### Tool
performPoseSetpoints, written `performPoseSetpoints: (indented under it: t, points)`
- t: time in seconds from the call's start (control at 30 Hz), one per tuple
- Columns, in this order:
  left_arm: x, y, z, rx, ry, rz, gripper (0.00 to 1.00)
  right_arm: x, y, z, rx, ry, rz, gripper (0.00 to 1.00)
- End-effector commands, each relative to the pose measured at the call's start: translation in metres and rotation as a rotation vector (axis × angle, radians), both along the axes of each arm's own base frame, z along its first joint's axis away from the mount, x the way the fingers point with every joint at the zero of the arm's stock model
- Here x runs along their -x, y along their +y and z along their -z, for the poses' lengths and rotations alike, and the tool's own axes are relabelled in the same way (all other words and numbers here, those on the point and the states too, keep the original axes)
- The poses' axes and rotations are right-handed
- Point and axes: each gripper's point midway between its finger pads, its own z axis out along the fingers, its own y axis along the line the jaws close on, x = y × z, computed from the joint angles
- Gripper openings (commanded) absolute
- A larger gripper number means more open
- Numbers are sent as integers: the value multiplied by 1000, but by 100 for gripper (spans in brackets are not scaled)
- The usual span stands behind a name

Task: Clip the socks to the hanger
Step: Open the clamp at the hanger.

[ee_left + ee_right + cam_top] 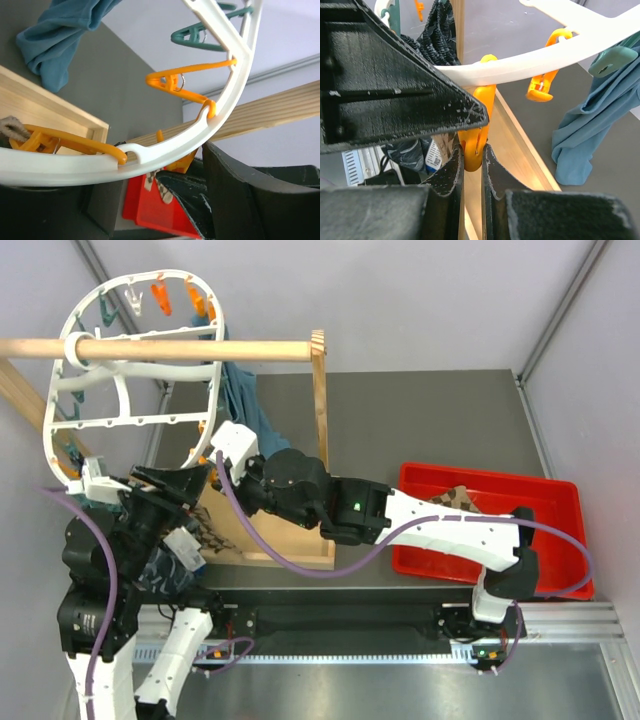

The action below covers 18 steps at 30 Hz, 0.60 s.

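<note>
Sock (207, 532): soft, light, limp; lower left of top view, beside left gripper (190, 490), whose grip cannot be told. Best taken at the cuff. Right gripper (472, 150): pinched on peg (484, 97) under hanger (530, 62) rim. Spare sock: tray (560, 540), right.

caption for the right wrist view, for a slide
Right gripper pinching an orange peg on the white hanger, blue cloth beside it

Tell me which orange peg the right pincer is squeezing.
The orange peg hanging from the hanger rim at centre view, its lower end between the fingers of the right pincer. The other orange peg, farther along the rim, hangs free.
</note>
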Motion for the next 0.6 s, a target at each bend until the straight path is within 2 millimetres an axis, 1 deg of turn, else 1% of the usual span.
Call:
performPoseSetpoints:
  t: [0.0, 0.03, 0.2, 0.37, 0.53, 0.57]
  points:
    - [-10, 13, -42, 75, -175, -88, 67, 14, -10, -46, -118, -31, -59, 0]
    - [-10, 14, -44, 82, -183, -94, 66, 14, -11, -46, -118, -31, -62, 0]
    - [-18, 11, -39, 129, -155, -93, 65, 19, -9, -44, -111, -38, -88, 0]
    - [-20, 13, -43, 135, -172, -103, 55, 18, -8, -42, -103, -49, -88, 0]
    - [-22, 11, -45, 136, -189, -88, 51, 20, -8, -43, -103, -53, -101, 0]
    - [-23, 9, -43, 137, -184, -79, 46, 20, -8, -43, -101, -52, -104, 0]
